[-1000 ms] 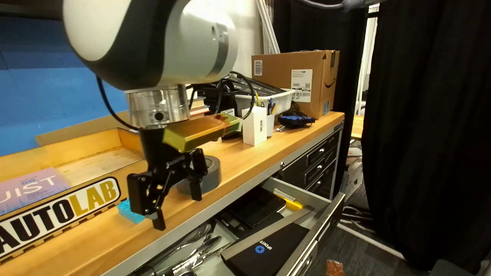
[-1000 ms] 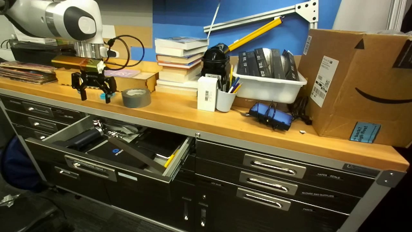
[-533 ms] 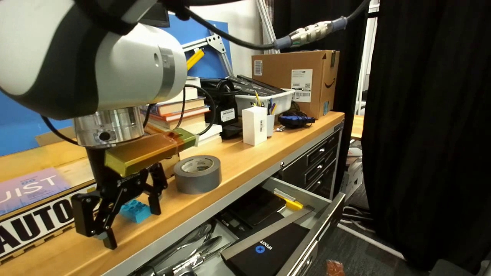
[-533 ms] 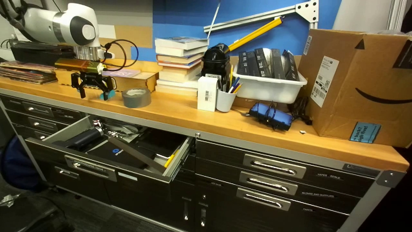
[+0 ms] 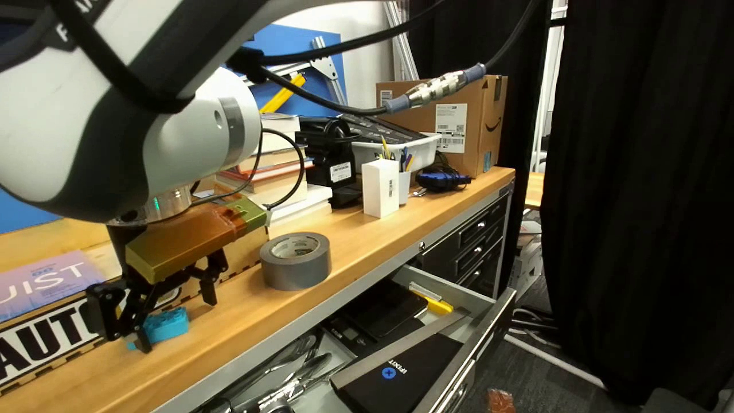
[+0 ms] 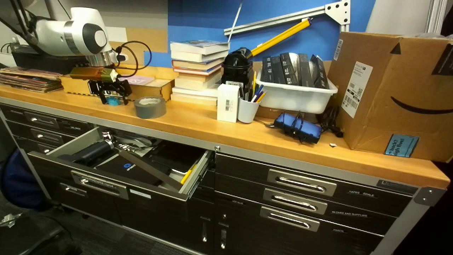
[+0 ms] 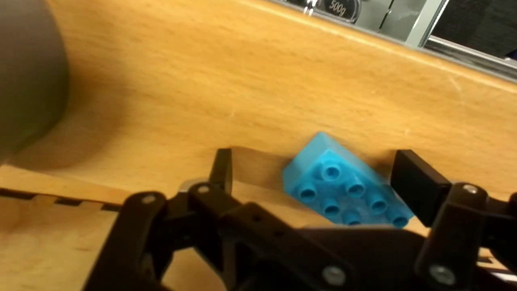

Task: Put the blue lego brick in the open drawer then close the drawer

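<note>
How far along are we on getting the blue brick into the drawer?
Done: the drawer stands open in both exterior views. Under way, it seems: the grasp. The open hand straddles the blue brick in the wrist view, a gap showing on one side; the brick lies on the bench. Left: gripping the brick, placing it in the drawer, then closing the drawer.

The arm (image 5: 57,137), upper left of an exterior view, is glossy white with broad black patches and pale, partly hidden lettering (image 5: 61,32); a grey band (image 5: 232,129) circles it; below come a silver collar (image 5: 169,205) and a gold-and-orange block (image 5: 183,235); black cables (image 5: 373,111) meet a ribbed silver connector (image 5: 437,89); the black gripper (image 7: 317,176), low in the wrist view, has round metal screws (image 7: 334,275).
</note>
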